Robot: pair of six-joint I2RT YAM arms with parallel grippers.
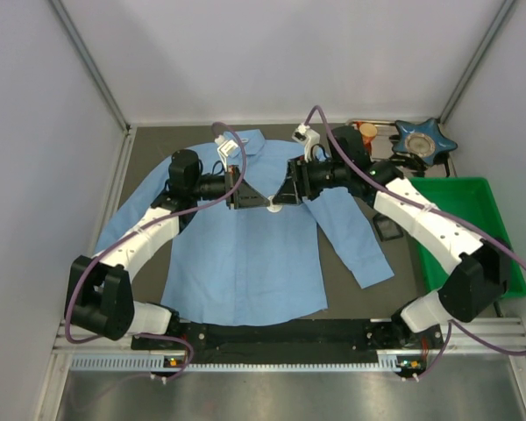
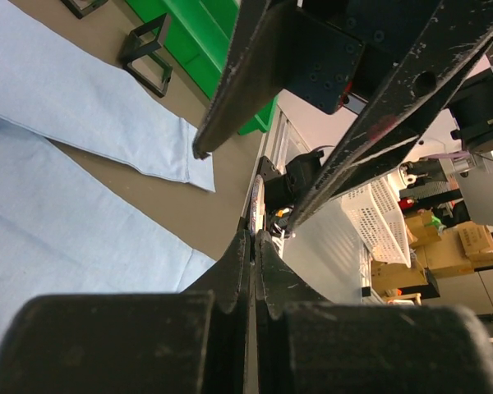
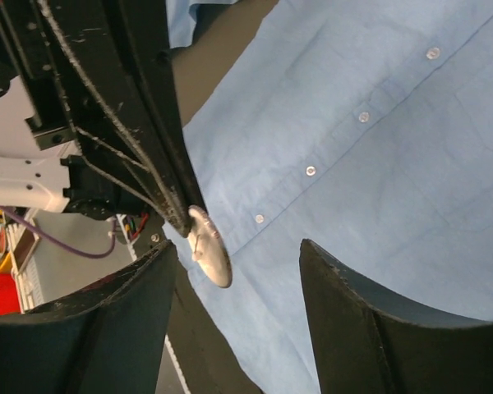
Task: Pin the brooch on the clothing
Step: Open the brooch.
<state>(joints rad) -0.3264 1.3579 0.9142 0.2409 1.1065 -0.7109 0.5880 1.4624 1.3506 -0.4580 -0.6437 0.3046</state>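
**Holding the brooch up between two claws**

Clamped edge-on in the left claw (image 2: 252, 246), the brooch (image 3: 210, 246) hangs high above the shirt (image 1: 237, 263). It sits over the upper chest, close to the button line, between the two arms. The left claw's fingers are pressed together on the disc's rim. From the left wrist only a thin sliver of it shows, while the right wrist view catches its pale face. Gripping it by the rim probably leaves the back, and whatever clasp is there, free for the other arm to work.

The right claw (image 3: 240, 254) faces it from the opposite side with its fingers apart and nothing in them. One finger is just beside the disc and the other stands off on the far side. Whether the near finger touches the disc, I cannot tell. This looks like a set-up to take the brooch over or to open its pin.

The shirt lies flat on the table (image 1: 145, 167), front up and sleeves spread, which offers a smooth patch to pin into. The brooch is not yet attached and no fabric is lifted. Cloth lying flat on a hard top may give the pin little to bite.
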